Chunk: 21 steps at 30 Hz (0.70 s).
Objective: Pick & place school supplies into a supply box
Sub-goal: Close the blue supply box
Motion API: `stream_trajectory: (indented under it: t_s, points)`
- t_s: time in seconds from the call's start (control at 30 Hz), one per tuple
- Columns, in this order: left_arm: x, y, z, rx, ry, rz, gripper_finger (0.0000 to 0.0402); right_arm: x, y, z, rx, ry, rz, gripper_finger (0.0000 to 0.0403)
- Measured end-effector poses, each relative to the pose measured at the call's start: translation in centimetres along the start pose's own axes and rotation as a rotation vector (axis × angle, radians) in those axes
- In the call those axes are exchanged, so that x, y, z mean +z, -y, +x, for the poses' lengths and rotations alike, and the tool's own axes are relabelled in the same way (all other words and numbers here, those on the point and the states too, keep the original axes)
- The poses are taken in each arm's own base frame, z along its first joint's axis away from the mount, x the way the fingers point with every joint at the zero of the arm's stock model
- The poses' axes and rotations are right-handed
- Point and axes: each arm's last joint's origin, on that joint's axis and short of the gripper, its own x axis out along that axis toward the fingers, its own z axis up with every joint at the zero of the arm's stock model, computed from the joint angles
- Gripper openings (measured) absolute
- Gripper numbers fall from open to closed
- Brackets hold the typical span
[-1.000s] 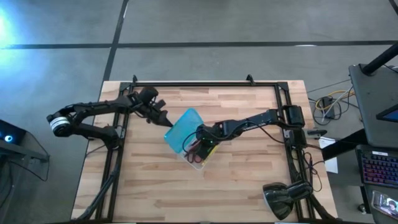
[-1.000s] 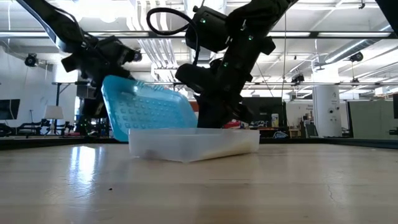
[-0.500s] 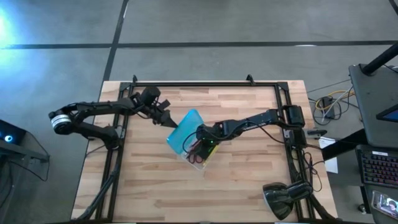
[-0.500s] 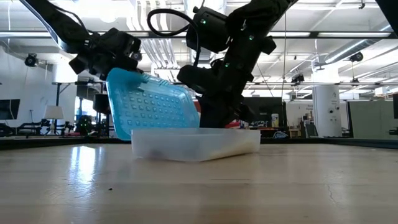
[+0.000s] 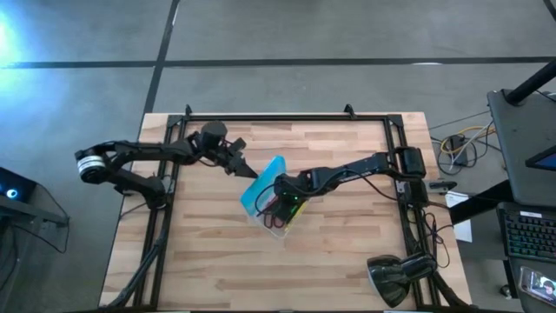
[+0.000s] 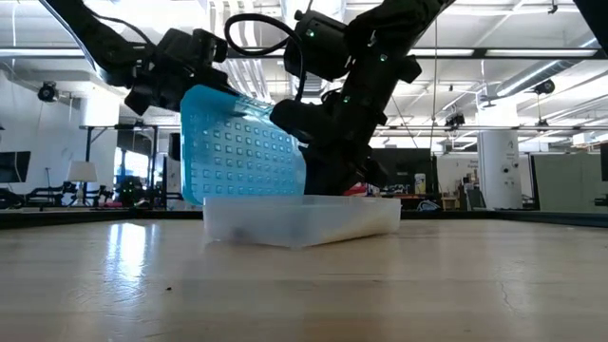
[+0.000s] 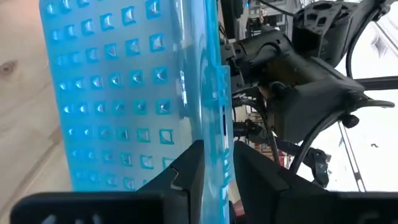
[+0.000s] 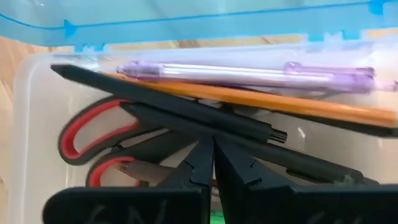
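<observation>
The left gripper [image 7: 214, 163] is clamped on the free edge of the turquoise lid [image 6: 242, 147], one finger on each face, holding it raised nearly upright above the tray [image 6: 302, 218]. Seen from above, this gripper [image 5: 246, 169] sits at the upper left corner of the supply box [image 5: 268, 196], near the middle of the wooden table [image 5: 347, 252]. The lid carries rows of small square bumps.

The right gripper [image 8: 211, 152] has its fingers pressed together, with nothing between them, and points down into the open tray [image 8: 28, 87]. From above it [image 5: 280, 198] reaches in from the right side of the table.

Inside the tray lie red-handled scissors [image 8: 93, 134], an orange pencil [image 8: 298, 106], a clear purplish pen [image 8: 249, 71] and a dark pen [image 8: 174, 115], piled loosely across one another. The tray sits flat on the table, hinged to the lid along its far side.

No brand names, labels or readable writing show on the box or the supplies.
</observation>
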Motion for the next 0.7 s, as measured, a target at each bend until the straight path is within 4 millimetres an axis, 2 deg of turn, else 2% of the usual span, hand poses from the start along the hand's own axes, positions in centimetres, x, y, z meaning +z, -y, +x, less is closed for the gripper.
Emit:
stream_trajectory:
  t_s: [0.13, 0.33, 0.47, 0.63, 0.7]
  points:
    - [-0.1, 0.0, 0.5, -0.004, -0.018, 0.004, 0.0071, -0.1, 0.1, -1.0, -0.020, -0.013, -0.016, 0.0009]
    - [-0.4, -1.4, 2.2, 0.023, -0.069, -0.023, 0.0071, 0.1, 0.4, -3.9, -0.086, 0.013, -0.030, 0.0009]
    - [0.2, -1.4, 3.3, -0.001, -0.077, 0.001, 0.0071, 0.0, 0.4, -5.1, -0.132, 0.049, -0.034, 0.0009]
    - [1.2, -1.2, 4.3, -0.022, -0.082, 0.046, 0.0071, -0.6, 0.9, -5.5, -0.192, -0.007, -0.039, 0.0009]
    - [1.4, -1.1, 4.3, -0.024, -0.082, 0.076, 0.0071, -0.9, 0.9, -6.7, -0.231, -0.006, -0.049, 0.0009]
